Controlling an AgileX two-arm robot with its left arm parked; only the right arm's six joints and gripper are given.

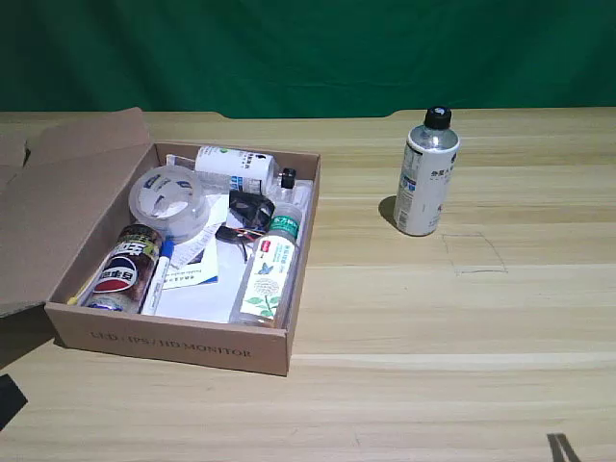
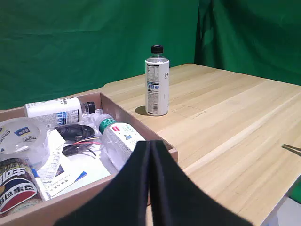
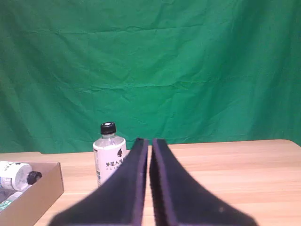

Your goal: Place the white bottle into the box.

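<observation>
In the right wrist view the right gripper (image 3: 149,183) fills the foreground, its two black fingers (image 3: 127,188) pressed almost together with only a thin slit between them and nothing held. Just past them the white bottle (image 3: 109,153) stands upright on the wooden table (image 3: 235,174), black cap up, well clear of the fingertips. Nearest in the exterior view is the printed front wall of the box (image 1: 173,345), which sits toward that view's left with its large flap (image 1: 58,207) folded out to the left. Inside lie a slim green-capped bottle (image 1: 268,269) along the box's right wall, a cola can (image 1: 125,269) near the front left, a blue-capped marker (image 1: 159,274) beside the can, papers (image 1: 197,279) on the floor of the box, a roll of clear tape (image 1: 171,200) further back, dark tangled wires (image 1: 245,219) in the middle, and a shorter black-capped bottle (image 1: 236,168) lying on its side against the back wall. The white bottle (image 1: 425,175) stands outside the box, well apart from it toward the exterior view's right and further back on the table, beside a faint pencilled outline (image 1: 474,252). A green backdrop (image 1: 308,53) closes the scene behind.
</observation>
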